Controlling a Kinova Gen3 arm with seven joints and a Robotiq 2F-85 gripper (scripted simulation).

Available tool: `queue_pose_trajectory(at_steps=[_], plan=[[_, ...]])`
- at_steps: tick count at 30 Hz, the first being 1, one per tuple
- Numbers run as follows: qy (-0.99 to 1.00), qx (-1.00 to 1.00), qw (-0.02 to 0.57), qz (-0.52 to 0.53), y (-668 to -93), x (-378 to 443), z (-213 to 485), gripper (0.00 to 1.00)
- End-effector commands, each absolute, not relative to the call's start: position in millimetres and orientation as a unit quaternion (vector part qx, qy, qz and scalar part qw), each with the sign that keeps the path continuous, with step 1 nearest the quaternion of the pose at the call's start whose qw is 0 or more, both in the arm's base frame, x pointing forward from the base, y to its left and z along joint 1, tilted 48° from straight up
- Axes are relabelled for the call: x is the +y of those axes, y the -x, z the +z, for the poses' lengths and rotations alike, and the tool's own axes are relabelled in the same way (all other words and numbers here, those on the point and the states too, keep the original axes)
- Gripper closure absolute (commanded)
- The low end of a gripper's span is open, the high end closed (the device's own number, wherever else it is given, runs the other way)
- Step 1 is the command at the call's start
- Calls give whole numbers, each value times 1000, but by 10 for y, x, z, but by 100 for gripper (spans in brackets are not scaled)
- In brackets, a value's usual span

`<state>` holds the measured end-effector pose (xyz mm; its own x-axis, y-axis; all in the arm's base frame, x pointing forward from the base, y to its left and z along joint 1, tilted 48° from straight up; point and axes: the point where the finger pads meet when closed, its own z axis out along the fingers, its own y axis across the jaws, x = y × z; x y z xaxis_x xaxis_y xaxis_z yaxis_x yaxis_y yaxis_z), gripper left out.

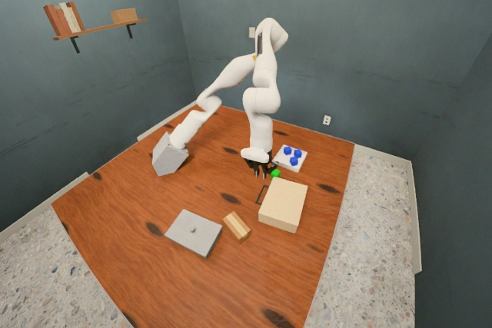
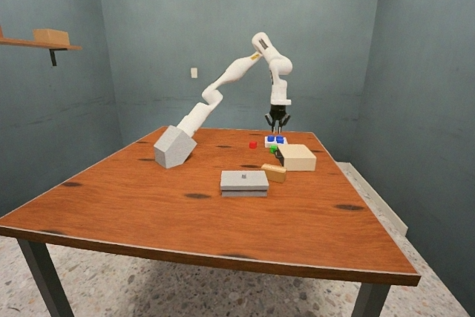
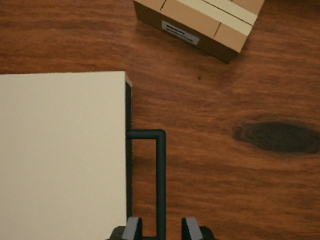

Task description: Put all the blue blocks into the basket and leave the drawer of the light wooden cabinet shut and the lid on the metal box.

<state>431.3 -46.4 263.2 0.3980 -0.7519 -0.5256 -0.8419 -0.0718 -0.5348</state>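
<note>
My gripper is partly open and empty. It points down, above the level of the dark handle of the light wooden cabinet. In the wrist view the handle shows between the fingertips. The drawer front sits close against the cabinet. Three blue blocks are in the white basket. The grey lid lies on the metal box. The insides of cabinet and metal box are hidden.
A green block lies between basket and cabinet. A red block lies left of the basket, hidden in the top view. A cardboard box stands between the metal box and the cabinet.
</note>
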Motion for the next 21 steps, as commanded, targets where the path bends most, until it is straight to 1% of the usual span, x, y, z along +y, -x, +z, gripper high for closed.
queue_pose_trajectory(at_steps=[1, 21], plan=[[732, 546, 404, 50, -4319, -521, 2610, 70], [732, 546, 404, 52, -4329, -472, 2562, 70]])
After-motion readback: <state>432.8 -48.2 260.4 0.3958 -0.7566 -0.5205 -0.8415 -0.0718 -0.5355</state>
